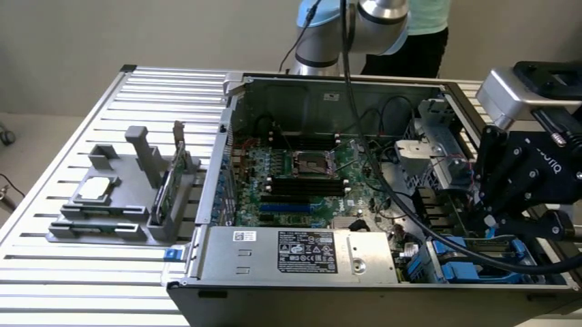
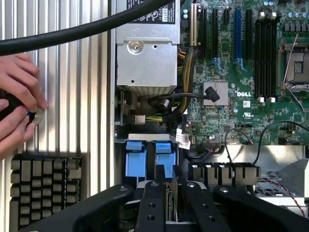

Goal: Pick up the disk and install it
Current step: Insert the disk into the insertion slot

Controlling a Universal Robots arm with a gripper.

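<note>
My black gripper [image 1: 486, 230] reaches down into the drive bay at the corner of the open computer case [image 1: 227, 136], on the exterior view's right. In the wrist view the gripper [image 2: 168, 182] has its two fingers close on either side of a thin upright slab, the disk [image 2: 169, 197], seen edge-on. A blue plastic carrier tab [image 2: 164, 158] sits just past the fingertips. A second blue carrier tab [image 2: 135, 159] stands beside it in the same bay. Most of the disk is hidden by the fingers and the bay.
A silver power supply [image 1: 291, 252] borders the bay, with the green motherboard [image 1: 300, 170] beyond. A grey fixture [image 1: 109, 204] on the slatted table holds a square chip and a green card. A person's hands [image 2: 19, 106] rest on the table near a black gridded block [image 2: 43, 193]. A thick black cable [image 2: 72, 31] hangs across.
</note>
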